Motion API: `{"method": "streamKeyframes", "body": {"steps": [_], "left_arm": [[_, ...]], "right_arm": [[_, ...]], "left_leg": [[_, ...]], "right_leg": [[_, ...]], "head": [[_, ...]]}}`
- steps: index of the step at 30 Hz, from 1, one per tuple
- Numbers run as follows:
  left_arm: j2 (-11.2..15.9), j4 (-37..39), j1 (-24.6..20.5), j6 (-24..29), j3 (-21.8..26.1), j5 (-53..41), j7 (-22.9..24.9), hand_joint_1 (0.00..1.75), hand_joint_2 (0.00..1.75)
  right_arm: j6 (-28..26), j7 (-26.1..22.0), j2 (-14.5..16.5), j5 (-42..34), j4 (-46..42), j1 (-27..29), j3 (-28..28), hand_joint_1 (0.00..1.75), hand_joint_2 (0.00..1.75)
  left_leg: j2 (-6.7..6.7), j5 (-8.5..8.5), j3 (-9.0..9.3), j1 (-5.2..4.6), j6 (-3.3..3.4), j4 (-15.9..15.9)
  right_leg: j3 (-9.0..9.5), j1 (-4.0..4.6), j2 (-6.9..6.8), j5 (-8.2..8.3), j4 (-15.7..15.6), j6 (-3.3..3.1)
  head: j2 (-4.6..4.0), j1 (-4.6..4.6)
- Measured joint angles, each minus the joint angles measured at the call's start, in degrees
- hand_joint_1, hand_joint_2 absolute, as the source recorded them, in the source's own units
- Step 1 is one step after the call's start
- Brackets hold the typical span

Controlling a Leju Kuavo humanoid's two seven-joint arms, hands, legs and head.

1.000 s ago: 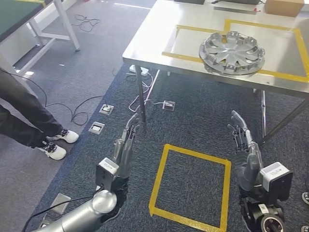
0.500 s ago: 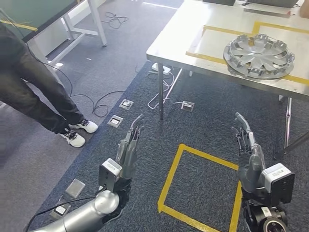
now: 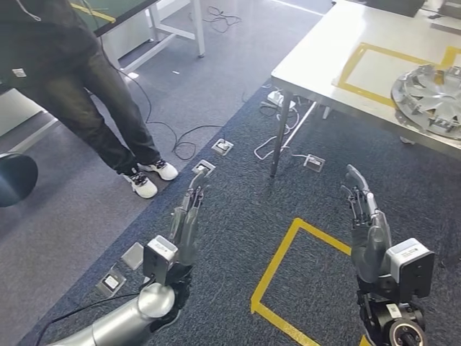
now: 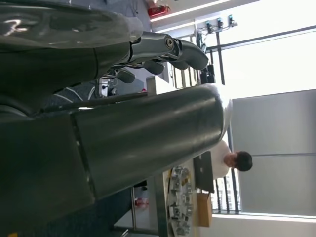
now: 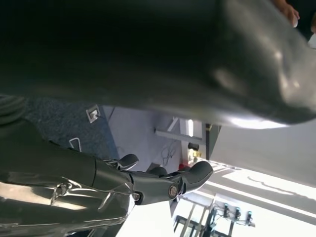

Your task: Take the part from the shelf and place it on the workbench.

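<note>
- Nearest the robot's body, the left hand [image 3: 184, 229] and the right hand [image 3: 366, 223] are raised over the dark blue carpet, fingers straight, held a little apart, and holding nothing.
- Between them, slightly ahead, a square of yellow floor tape [image 3: 302, 277] marks the carpet.
- Further left, a person in dark trousers and white trainers [image 3: 103, 101] stands among loose black cables.
- Far right, the silver spoked wheel cover [image 3: 429, 97] lies on the steel-topped workbench [image 3: 326, 61], partly inside a yellow taped outline.
- Judgement: that cover looks already placed; no shelf is visible, so the next move calls for facing and reaching the shelf with empty hands.
</note>
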Motion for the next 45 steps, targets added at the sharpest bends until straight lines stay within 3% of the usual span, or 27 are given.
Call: {"method": "streamKeyframes", "body": {"steps": [3, 5, 6, 7, 9, 11, 13, 14, 16, 18, 20, 22, 25, 26, 28, 29, 31, 32, 34, 35, 36, 38, 39, 40, 42, 44, 45], "left_arm": [[-0.1, 0.0, 0.0, -0.2, 0.0, 0.0, -0.1, 0.0, 0.0], [-0.2, 0.0, 0.1, -0.2, 0.0, 0.0, -0.1, 0.0, 0.0], [-0.3, 0.0, 0.1, -0.2, 0.0, 0.0, -0.1, 0.0, 0.0], [-0.3, 0.0, 0.2, -0.2, 0.0, 0.0, -0.1, 0.0, 0.0], [-0.3, 0.0, 0.1, 0.0, 0.0, 0.0, 0.0, 0.0, 0.0], [-0.4, -0.1, 0.1, 0.2, 0.0, 0.0, 0.0, 0.0, 0.0], [-0.4, -0.2, 0.2, 0.3, 0.0, 0.0, 0.1, 0.0, 0.0], [-0.3, -0.2, 0.2, 0.4, 0.0, -0.1, 0.1, 0.0, 0.0], [-0.2, -0.3, 0.2, 0.4, 0.0, -0.1, 0.1, 0.0, 0.0], [-0.2, -0.3, 0.1, 0.4, 0.0, -0.1, 0.1, 0.0, 0.0], [-0.2, -0.3, 0.3, 0.5, 0.0, -0.1, 0.1, 0.0, 0.0], [-0.2, -0.3, 0.3, 0.6, 0.0, 0.0, 0.1, 0.0, 0.0], [-0.3, -0.3, 0.2, 0.7, 0.0, 0.0, 0.1, 0.0, 0.0], [-0.3, -0.3, 0.2, 0.7, 0.0, 0.0, 0.0, 0.0, 0.0], [-0.3, -0.4, 0.2, 0.7, 0.0, 0.0, 0.0, 0.0, 0.0], [-0.3, -0.4, 0.2, 0.7, 0.0, 0.0, 0.0, 0.0, 0.0], [-0.4, -0.4, 0.2, 0.7, 0.0, 0.0, -0.1, 0.0, 0.0], [-0.4, -0.4, 0.1, 0.7, 0.0, 0.0, -0.1, 0.0, 0.0], [-0.5, -0.4, 0.1, 0.7, 0.0, -0.1, -0.1, 0.0, 0.0], [-0.6, -0.4, 0.2, 0.6, 0.0, -0.1, -0.1, 0.0, 0.0], [-0.6, -0.3, 0.2, 0.6, 0.0, -0.1, -0.1, 0.0, 0.0], [-0.7, -0.4, 0.3, 0.4, 0.0, -0.2, -0.1, 0.0, 0.0], [-0.7, -0.4, 0.3, 0.2, 0.0, -0.2, -0.1, 0.0, 0.0], [-0.8, -0.4, 0.3, 0.1, 0.0, -0.3, -0.1, 0.0, 0.0], [-1.0, -0.3, 0.2, -0.2, -0.1, -0.4, -0.1, 0.0, 0.0], [-1.1, -0.3, 0.3, -0.5, -0.1, -0.4, -0.1, 0.0, 0.0], [-1.1, -0.3, 0.4, -0.5, -0.1, -0.5, -0.2, 0.0, 0.0]], "right_arm": [[0.0, -0.1, 0.0, 0.0, 0.0, 0.2, 0.0, 0.0, 0.0], [-0.1, -0.1, 0.0, 0.0, 0.0, 0.5, 0.1, 0.0, 0.0], [-0.2, -0.1, 0.0, 0.0, 0.0, 0.5, 0.1, 0.0, 0.0], [-0.3, -0.1, 0.0, 0.0, 0.0, 0.6, 0.1, 0.0, 0.0], [-0.5, -0.1, 0.0, 0.0, 0.0, 0.7, 0.2, 0.0, 0.0], [-0.7, -0.2, 0.0, -0.1, -0.1, 0.8, 0.2, 0.0, 0.0], [-0.8, -0.3, 0.0, -0.1, -0.2, 0.9, 0.2, 0.0, 0.0], [-0.8, -0.3, 0.0, -0.1, -0.3, 0.9, 0.3, 0.0, 0.0], [-0.8, -0.3, 0.0, -0.1, -0.4, 0.9, 0.3, 0.0, 0.0], [-0.8, -0.3, 0.0, -0.1, -0.4, 1.1, 0.3, 0.0, 0.0], [-0.8, -0.3, 0.0, -0.2, -0.4, 1.3, 0.4, 0.0, 0.0], [-0.7, -0.3, 0.0, -0.2, -0.4, 1.3, 0.4, 0.0, 0.0], [-0.6, -0.4, 0.0, -0.1, -0.4, 1.3, 0.4, 0.0, 0.0], [-0.6, -0.4, 0.0, 0.0, -0.4, 1.3, 0.5, 0.0, 0.0], [-0.6, -0.5, 0.0, 0.0, -0.4, 1.4, 0.5, 0.0, 0.0], [-0.6, -0.5, 0.0, 0.0, -0.4, 1.4, 0.5, 0.0, 0.0], [-0.6, -0.5, 0.0, 0.1, -0.5, 1.4, 0.5, 0.0, 0.0], [-0.6, -0.5, 0.0, 0.1, -0.5, 1.5, 0.5, 0.0, 0.0], [-0.5, -0.5, 0.0, 0.2, -0.5, 1.8, 0.5, 0.0, 0.0], [-0.5, -0.5, 0.0, 0.3, -0.5, 2.0, 0.4, 0.0, 0.0], [-0.5, -0.5, -0.1, 0.3, -0.5, 2.2, 0.4, 0.0, 0.0], [-0.7, -0.4, -0.1, 0.5, -0.6, 2.3, 0.3, 0.0, 0.0], [-0.8, -0.3, -0.1, 0.6, -0.6, 2.3, 0.3, 0.0, 0.0], [-0.9, -0.2, -0.2, 0.7, -0.8, 2.4, 0.2, 0.0, 0.0], [-1.1, 0.0, -0.3, 0.9, -1.1, 2.5, 0.0, 0.0, 0.0], [-1.2, 0.3, -0.3, 0.9, -1.3, 2.6, 0.0, 0.0, 0.0], [-1.2, 0.4, -0.3, 1.0, -1.5, 2.5, -0.1, 0.0, 0.0]], "left_leg": [[-1.82, 0.36, -0.19, -0.03, 0.7, -0.1], [-3.36, 0.47, -0.29, -0.3, 0.9, 0.0], [-4.24, 0.5, -0.27, -0.41, 0.94, 0.0], [-5.13, 0.51, -0.21, -0.47, 0.95, 0.1], [-6.66, 0.56, -0.28, -0.53, 0.82, 0.3], [-7.97, 0.83, -0.94, -0.31, 0.3, 0.6], [-9.46, 1.35, -1.63, -0.07, -0.57, 0.5], [-9.21, 1.29, -1.91, -0.17, -0.93, 0.7], [-6.2, -0.65, -3.54, -0.48, -1.52, 3.9], [-2.62, -4.3, -7.14, -0.2, -2.11, 11.2], [-1.55, -5.78, -9.57, 0.29, -2.63, 16.3], [-0.94, -3.43, -7.51, 0.62, -2.9, 12.8], [1.86, 0.19, -1.46, 0.4, -2.32, 1.7], [2.3, 0.35, -0.83, 0.15, -1.86, 0.3], [1.4, 0.42, -1.0, -0.21, -0.95, 0.2], [0.81, 0.52, -0.95, -0.16, -0.59, 0.0], [-0.33, 0.76, -0.76, 0.07, 0.11, -0.4], [-0.87, 0.85, -0.7, 0.16, 0.34, -0.5], [-2.13, 0.92, -0.76, 0.0, 0.65, -0.4], [-2.9, 0.94, -0.78, -0.09, 0.7, -0.4], [-3.76, 0.95, -0.78, -0.17, 0.74, -0.3], [-5.52, 0.94, -0.74, -0.2, 0.71, -0.1], [-6.31, 0.93, -0.78, -0.24, 0.61, 0.1], [-7.09, 0.94, -0.98, -0.25, 0.44, 0.3], [-8.48, 1.23, -1.63, -0.06, -0.26, 0.5], [-9.55, 1.63, -2.17, 0.15, -1.06, 0.4], [-8.75, 1.28, -2.52, 0.05, -1.32, 0.9]], "right_leg": [[-5.0, -0.01, 4.81, -5.97, 11.5, 0.11], [-7.26, 0.12, 5.66, -6.87, 16.4, -0.11], [-6.8, 0.18, 5.84, -5.55, 15.3, -0.34], [-5.28, 0.25, 6.31, -3.33, 11.9, -0.65], [-1.68, 0.2, 9.25, 0.32, 3.7, -1.23], [0.15, 0.14, 11.58, 1.01, -0.4, -1.37], [0.6, 0.06, 10.75, 1.02, -1.2, -1.51], [0.77, -0.05, 9.95, 1.29, -1.5, -1.71], [1.06, -0.31, 8.11, 1.76, -2.2, -2.12], [1.04, -0.01, 6.22, 1.85, -2.3, -2.34], [0.92, 0.18, 4.21, 1.79, -2.2, -2.39], [0.89, 0.2, 2.49, 1.69, -2.2, -2.31], [0.95, 0.38, 0.55, 1.36, -2.0, -1.72], [0.99, 0.46, 0.08, 1.27, -2.0, -1.41], [1.21, 0.45, -0.84, 1.14, -2.1, -0.75], [1.21, 0.32, -0.5, 0.85, -1.9, -0.36], [0.0, 0.03, 2.04, -1.36, 1.1, 0.13], [-1.56, -0.07, 3.81, -3.31, 4.5, 0.22], [-5.4, -0.01, 5.43, -6.87, 13.0, 0.18], [-6.68, 0.01, 5.65, -7.38, 15.6, 0.14], [-6.94, 0.02, 5.77, -6.7, 15.9, 0.04], [-4.34, -0.03, 6.61, -2.57, 9.8, -0.32], [-2.53, -0.12, 7.95, -0.83, 5.6, -0.51], [-1.0, -0.26, 9.27, 0.26, 2.1, -0.62], [0.35, -0.24, 10.72, 0.38, -0.6, -0.76], [0.73, -0.23, 9.51, 0.7, -1.2, -1.18], [0.86, -0.33, 8.73, 0.93, -1.5, -1.48]], "head": [[0.0, 0.5], [0.0, 0.6], [0.0, 0.61], [0.0, 0.61], [0.0, 0.58], [0.0, 0.6], [0.0, 0.67], [0.0, 0.65], [0.0, 0.06], [0.0, -0.53], [0.0, -0.57], [0.0, -0.63], [0.0, -0.64], [0.0, -0.55], [0.0, -0.34], [0.0, -0.26], [0.0, -0.04], [0.0, 0.15], [0.0, 0.4], [0.0, 0.43], [0.0, 0.45], [0.0, 0.52], [0.0, 0.57], [0.0, 0.6], [0.0, 0.64], [0.0, 0.65], [0.0, 0.57]]}}
